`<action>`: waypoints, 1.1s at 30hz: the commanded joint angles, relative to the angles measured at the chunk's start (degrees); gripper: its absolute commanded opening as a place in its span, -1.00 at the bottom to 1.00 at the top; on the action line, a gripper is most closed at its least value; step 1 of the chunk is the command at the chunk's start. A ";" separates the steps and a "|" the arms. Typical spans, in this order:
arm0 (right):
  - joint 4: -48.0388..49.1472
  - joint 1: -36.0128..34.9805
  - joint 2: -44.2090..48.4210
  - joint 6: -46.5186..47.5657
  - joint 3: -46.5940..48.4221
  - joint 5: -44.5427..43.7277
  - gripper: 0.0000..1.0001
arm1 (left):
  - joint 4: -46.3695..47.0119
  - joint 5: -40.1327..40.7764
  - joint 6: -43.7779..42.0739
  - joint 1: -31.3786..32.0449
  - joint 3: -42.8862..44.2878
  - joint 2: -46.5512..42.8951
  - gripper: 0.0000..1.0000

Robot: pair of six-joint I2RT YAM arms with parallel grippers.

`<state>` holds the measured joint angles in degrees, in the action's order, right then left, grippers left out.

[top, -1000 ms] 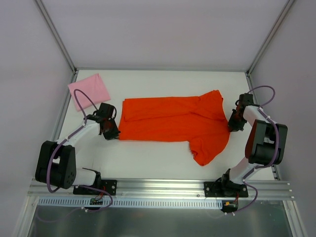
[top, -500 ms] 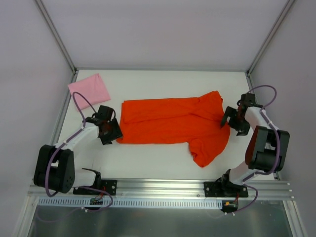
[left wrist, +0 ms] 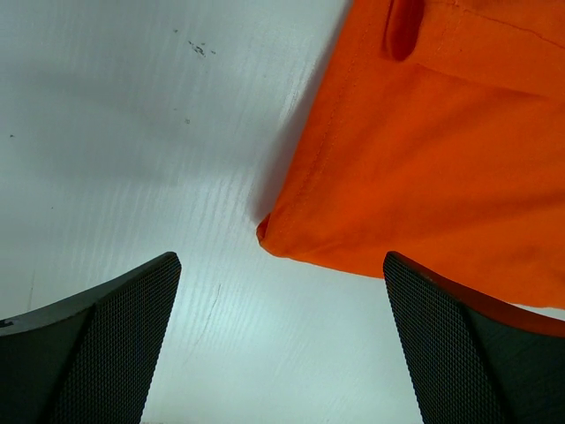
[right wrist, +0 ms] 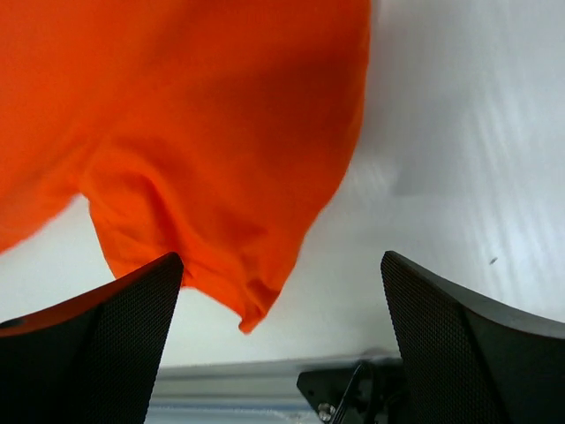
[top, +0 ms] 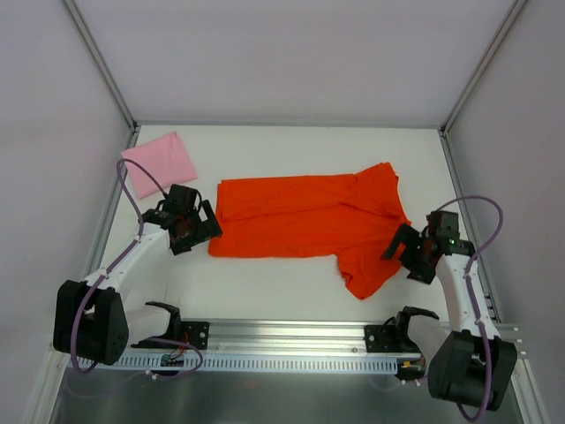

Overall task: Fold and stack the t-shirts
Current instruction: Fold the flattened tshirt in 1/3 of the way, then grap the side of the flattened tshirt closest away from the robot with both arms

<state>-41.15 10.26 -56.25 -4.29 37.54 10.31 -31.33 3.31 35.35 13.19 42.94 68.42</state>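
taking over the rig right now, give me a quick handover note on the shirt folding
Left gripper: open, empty, at the left edge of the orange shirt.
Right gripper: open, empty, beside the sleeve at the shirt's right end.
Orange shirt: mid-table, folded into a long band, that sleeve sticking out toward the near side.
Pink shirt: folded square, far left corner of the table.
Done: pink folded; orange partly folded.
Left: finish folding the orange one, then stack the two.

left gripper [top: 205, 223]: jaws spread wide, empty, at left edge of the orange shirt [top: 300, 216]. right gripper [top: 403, 257]: likewise, beside its lower sleeve.
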 commanded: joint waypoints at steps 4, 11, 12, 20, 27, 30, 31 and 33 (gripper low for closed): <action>-4.81 -7.70 6.59 -13.61 -5.97 0.08 0.91 | 0.12 1.26 1.74 0.61 1.10 -1.54 0.98; -8.51 -12.72 10.19 -20.22 -10.47 -2.83 0.73 | -1.10 1.78 1.74 0.61 1.36 -2.33 0.98; -9.82 -13.59 10.28 -20.57 -10.82 -3.18 0.71 | -1.27 2.74 1.82 0.61 1.27 -2.59 0.98; -8.35 -19.66 6.25 -22.77 -11.17 -4.16 0.47 | -0.92 4.16 1.47 0.61 0.31 -3.21 0.98; -4.12 -26.60 1.33 -25.85 -11.52 -5.11 0.15 | -0.84 4.95 1.47 0.61 -0.05 -2.86 0.98; -3.16 -27.57 0.27 -26.12 -11.35 -6.61 0.08 | -0.57 5.04 1.56 0.61 -0.14 -2.25 0.98; -2.54 -27.58 -0.09 -26.20 -11.17 -6.61 0.01 | -0.57 4.86 1.65 0.61 -0.05 -1.98 0.98; -1.84 -27.75 -1.66 -26.20 -11.09 -6.18 -0.06 | -0.48 4.69 1.65 0.61 -0.05 -1.37 0.98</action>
<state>-44.56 -16.84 -56.42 -28.60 26.35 5.74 -31.92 6.61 36.53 13.19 42.94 66.46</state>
